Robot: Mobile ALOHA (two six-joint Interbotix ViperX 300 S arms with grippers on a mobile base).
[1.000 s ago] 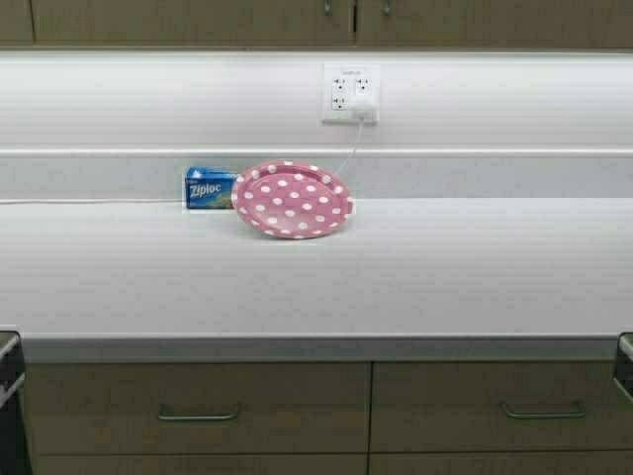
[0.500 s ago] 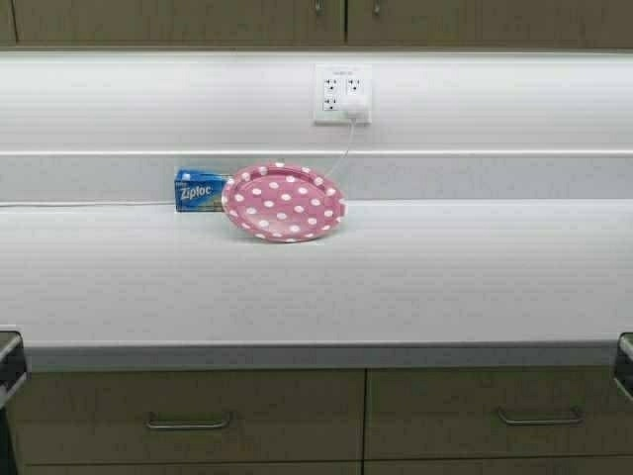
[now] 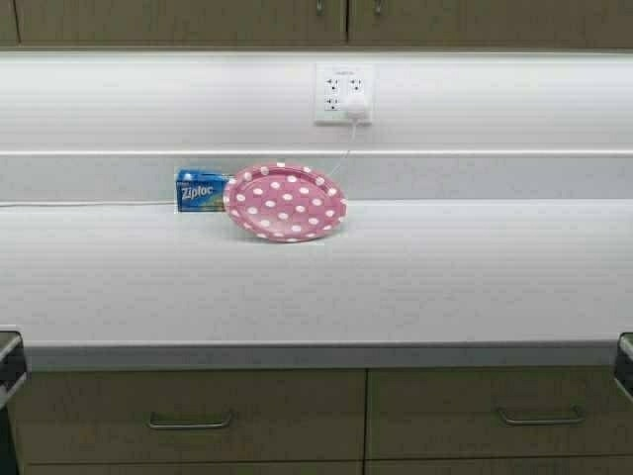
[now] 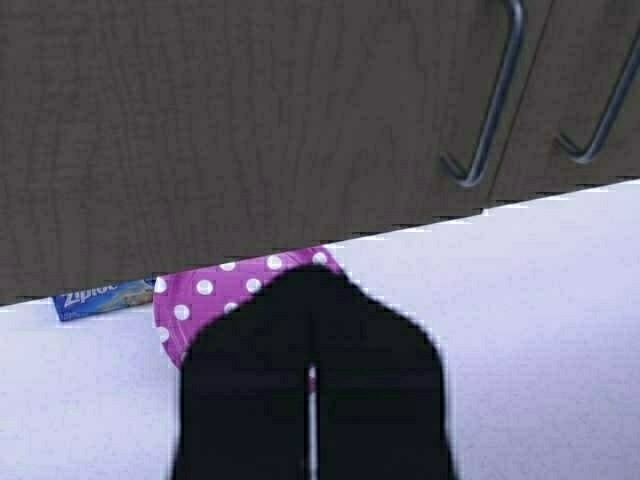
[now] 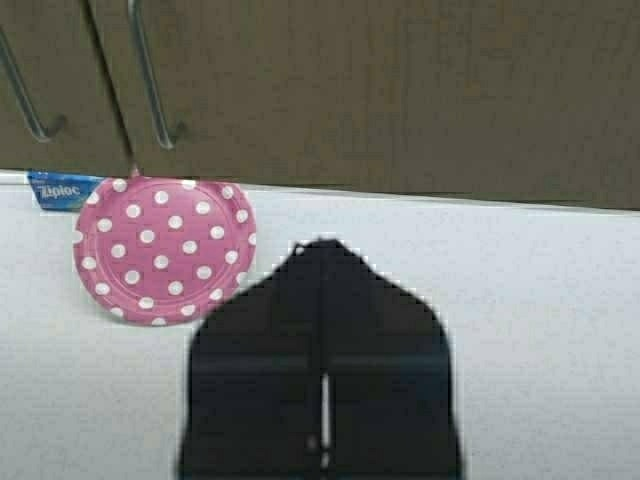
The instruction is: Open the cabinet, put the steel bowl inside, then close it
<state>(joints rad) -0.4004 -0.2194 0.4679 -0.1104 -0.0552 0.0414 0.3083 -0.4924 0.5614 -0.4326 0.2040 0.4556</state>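
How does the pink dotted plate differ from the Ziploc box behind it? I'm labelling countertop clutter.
The pink plate is round, polka-dotted with white, and the wider of the two; the Ziploc box is rectangular, blue and carries white lettering. The plate sits nearer the counter's front, its rim overlapping the box, which sits against the backsplash. Both rest on the white countertop.

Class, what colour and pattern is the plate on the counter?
The plate is pink with white polka dots, best seen in the right wrist view.

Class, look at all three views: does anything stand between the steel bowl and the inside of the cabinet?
Yes: the cabinet doors are both closed, blocking the inside. The steel bowl shows in no view; both grippers' jaws are shut and empty.
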